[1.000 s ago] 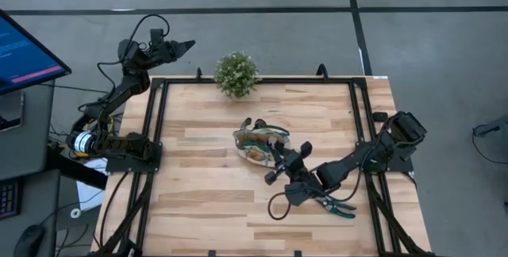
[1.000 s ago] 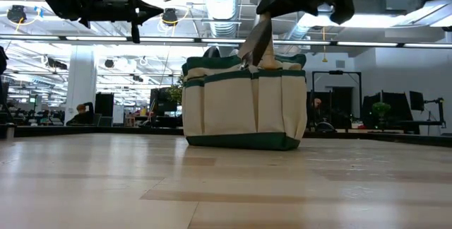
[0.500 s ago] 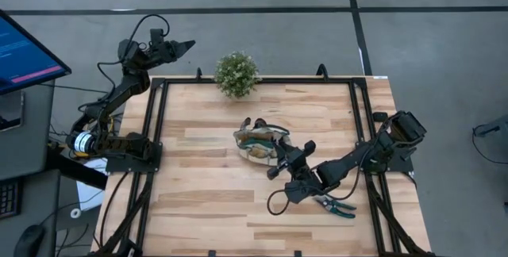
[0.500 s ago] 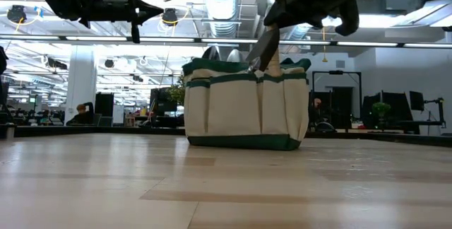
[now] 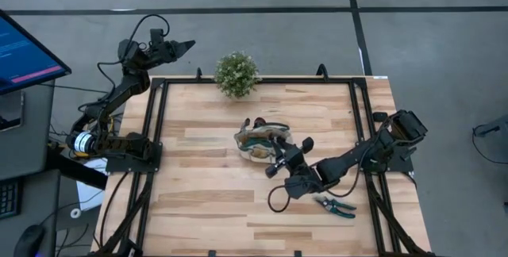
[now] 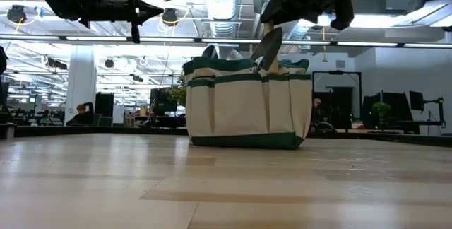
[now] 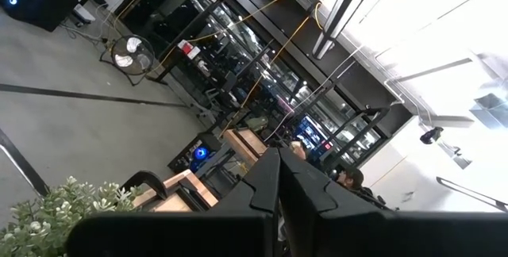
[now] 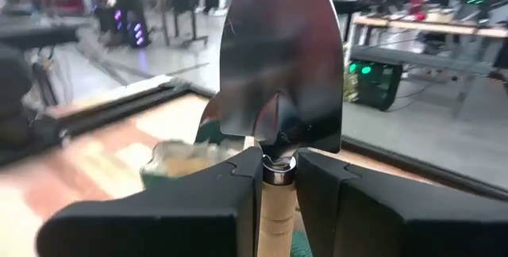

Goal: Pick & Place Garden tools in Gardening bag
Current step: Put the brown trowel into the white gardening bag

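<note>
Right arm reaches from the table's right edge toward the middle, forearm low and slanting inward. Right gripper (image 5: 277,155) sits raised over the table centre, fingers (image 8: 230,179) clamped on a trowel (image 8: 279,67) at its neck, blade pointing up. Left arm is folded back beyond the far left corner; left gripper (image 5: 187,46) closed, empty, held high.

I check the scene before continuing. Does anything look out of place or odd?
Nothing stands out. The bag stands upright, the right gripper holds a trowel over it, and the shears lie flat on the table.
</note>
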Controlling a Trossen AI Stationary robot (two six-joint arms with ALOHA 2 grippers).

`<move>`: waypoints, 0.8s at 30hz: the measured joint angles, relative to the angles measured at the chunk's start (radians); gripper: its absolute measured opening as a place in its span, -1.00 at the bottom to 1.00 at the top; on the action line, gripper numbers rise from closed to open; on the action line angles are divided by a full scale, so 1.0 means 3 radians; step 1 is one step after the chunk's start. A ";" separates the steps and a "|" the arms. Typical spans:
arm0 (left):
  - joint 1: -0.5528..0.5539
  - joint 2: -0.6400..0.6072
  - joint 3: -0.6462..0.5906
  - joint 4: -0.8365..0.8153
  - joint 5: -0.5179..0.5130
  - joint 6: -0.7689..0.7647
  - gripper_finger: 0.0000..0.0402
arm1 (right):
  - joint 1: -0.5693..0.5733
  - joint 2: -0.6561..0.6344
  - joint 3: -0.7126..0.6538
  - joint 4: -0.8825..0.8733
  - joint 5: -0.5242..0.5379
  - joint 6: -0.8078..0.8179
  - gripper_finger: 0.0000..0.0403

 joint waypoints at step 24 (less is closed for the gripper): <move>-0.0004 -0.0003 -0.0001 0.0001 -0.0103 0.0001 -0.96 | 0.0044 0.0056 0.0003 -0.0247 -0.0298 0.0133 -0.77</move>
